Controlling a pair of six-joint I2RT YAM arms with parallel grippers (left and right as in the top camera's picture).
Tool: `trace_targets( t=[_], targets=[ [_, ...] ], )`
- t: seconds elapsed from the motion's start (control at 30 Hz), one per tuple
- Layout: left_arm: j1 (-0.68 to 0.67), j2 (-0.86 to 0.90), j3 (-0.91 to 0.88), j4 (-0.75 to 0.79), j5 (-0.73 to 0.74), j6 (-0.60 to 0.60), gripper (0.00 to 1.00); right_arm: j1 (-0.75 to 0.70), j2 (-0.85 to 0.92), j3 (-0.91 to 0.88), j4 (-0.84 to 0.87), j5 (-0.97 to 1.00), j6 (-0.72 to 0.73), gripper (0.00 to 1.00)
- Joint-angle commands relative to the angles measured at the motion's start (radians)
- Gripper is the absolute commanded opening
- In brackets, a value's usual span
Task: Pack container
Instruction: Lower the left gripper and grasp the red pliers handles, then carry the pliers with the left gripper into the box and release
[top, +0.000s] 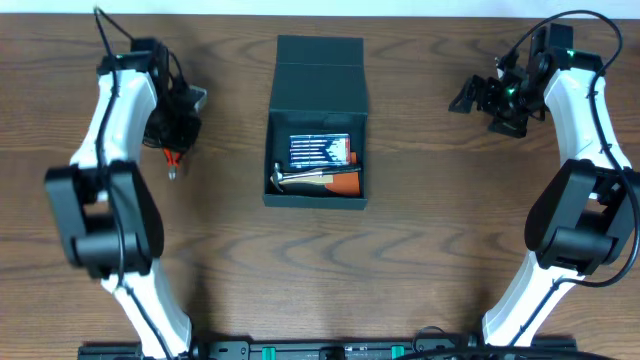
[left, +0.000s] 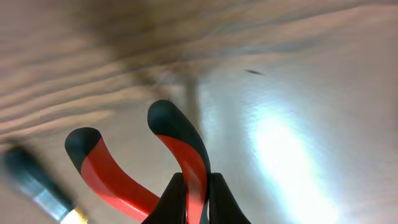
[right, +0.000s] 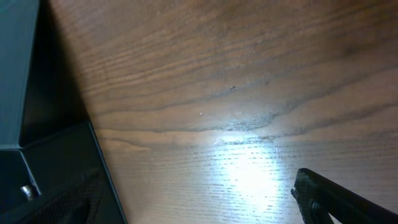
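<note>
The dark teal container (top: 318, 198) stands open at the table's middle, its flap lid (top: 320, 62) folded back. Inside lie a case of bits (top: 318, 150) and a metal tool with an orange handle (top: 335, 180). My left gripper (top: 172, 148) is at the far left, shut on one handle of red-and-black pliers (top: 172, 160). In the left wrist view the fingers (left: 198, 199) pinch that handle (left: 186, 149) above the table. My right gripper (top: 470, 98) is open and empty at the far right, apart from the container. In the right wrist view its jaws (right: 199, 193) are spread wide over bare wood.
A dark-handled tool with a metal collar (left: 37, 180) lies blurred at the lower left of the left wrist view. The container's dark side (right: 15, 74) shows at the left edge of the right wrist view. The wood table (top: 320, 280) stretches in front of the container.
</note>
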Motion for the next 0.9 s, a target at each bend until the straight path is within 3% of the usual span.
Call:
trace_targets(
  t=[0.0, 0.13, 0.23, 0.5, 0.7, 0.87],
  targets=[
    [-0.074, -0.149, 0.007, -0.029, 0.009, 0.058, 0.06, 0.011, 0.011, 0.001, 0.009, 0.003, 0.008, 0.99],
    [-0.201, -0.265, 0.007, -0.028, -0.038, 0.093, 0.06, 0.011, 0.011, 0.001, 0.013, 0.004, 0.007, 0.99],
    [-0.318, -0.304, 0.006, -0.026, -0.039, 0.200, 0.06, 0.011, 0.011, 0.001, 0.013, 0.004, 0.007, 0.99],
    [-0.576, -0.245, 0.000, -0.029, -0.041, 0.406, 0.06, 0.010, 0.011, 0.000, 0.024, 0.004, 0.007, 0.99],
    [-0.647, -0.134, -0.009, -0.026, -0.041, 0.607, 0.06, 0.011, 0.011, 0.001, 0.024, 0.004, 0.007, 0.99],
    [-0.644, -0.002, -0.009, 0.027, -0.064, 0.640, 0.06, 0.011, 0.011, 0.001, 0.023, 0.003, 0.007, 0.99]
  ],
)
